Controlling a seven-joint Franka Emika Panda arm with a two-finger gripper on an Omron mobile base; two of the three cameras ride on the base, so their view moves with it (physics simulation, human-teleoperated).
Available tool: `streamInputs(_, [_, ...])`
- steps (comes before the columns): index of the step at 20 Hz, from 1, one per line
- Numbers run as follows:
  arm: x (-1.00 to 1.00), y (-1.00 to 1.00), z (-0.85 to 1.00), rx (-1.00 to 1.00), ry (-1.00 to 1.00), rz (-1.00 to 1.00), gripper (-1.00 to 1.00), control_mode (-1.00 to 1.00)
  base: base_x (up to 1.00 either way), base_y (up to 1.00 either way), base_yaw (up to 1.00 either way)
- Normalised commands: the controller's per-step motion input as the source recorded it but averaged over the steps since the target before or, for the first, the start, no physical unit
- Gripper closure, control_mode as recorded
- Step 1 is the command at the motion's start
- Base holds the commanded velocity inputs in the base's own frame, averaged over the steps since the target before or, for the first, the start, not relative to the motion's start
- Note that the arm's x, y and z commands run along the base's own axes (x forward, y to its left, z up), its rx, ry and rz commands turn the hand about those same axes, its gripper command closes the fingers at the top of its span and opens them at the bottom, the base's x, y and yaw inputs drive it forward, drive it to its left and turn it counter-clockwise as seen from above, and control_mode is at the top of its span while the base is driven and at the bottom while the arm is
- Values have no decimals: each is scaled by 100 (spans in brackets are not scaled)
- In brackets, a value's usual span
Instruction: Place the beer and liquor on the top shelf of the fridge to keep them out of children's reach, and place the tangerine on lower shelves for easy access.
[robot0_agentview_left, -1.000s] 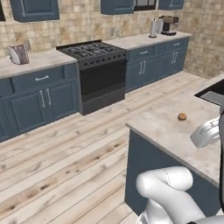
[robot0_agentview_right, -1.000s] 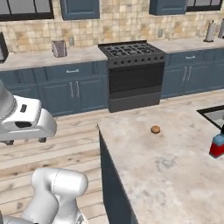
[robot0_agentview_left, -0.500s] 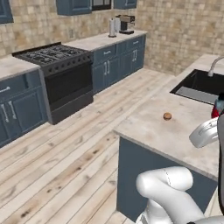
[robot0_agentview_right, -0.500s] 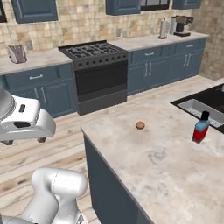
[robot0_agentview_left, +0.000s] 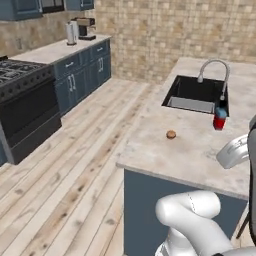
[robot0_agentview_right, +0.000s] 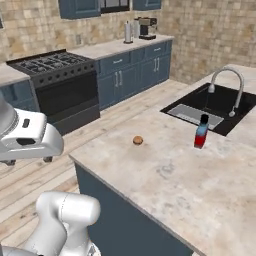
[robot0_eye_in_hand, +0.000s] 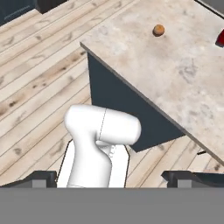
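While the bottle (robot0_eye_in_hand: 220, 38) is cut off at upper right | tangerine (robot0_eye_in_hand: 159, 30) top centre | gripper (robot0_eye_in_hand: 113, 178) fingers apart, empty.

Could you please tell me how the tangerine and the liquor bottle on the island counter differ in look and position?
The tangerine is small, round and orange; the liquor is far taller, with a blue top, red body and black cap. The liquor stands upright beside the sink; the tangerine lies farther from it. Both rest on the island counter.
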Motion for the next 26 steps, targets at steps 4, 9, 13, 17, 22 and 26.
streamInputs(4, [0,0,0,0,0,0,-100,100,13,1,-54])
streamInputs(9, [0,0,0,0,0,0,-100,100,0,16,-49])
streamInputs(13, [0,0,0,0,0,0,-100,100,0,24,-47])
streamInputs(17, [0,0,0,0,0,0,-100,100,0,21,-46])
streamInputs(22, [0,0,0,0,0,0,-100,100,0,22,-39])
streamInputs(26, [0,0,0,0,0,0,-100,100,0,22,-25])
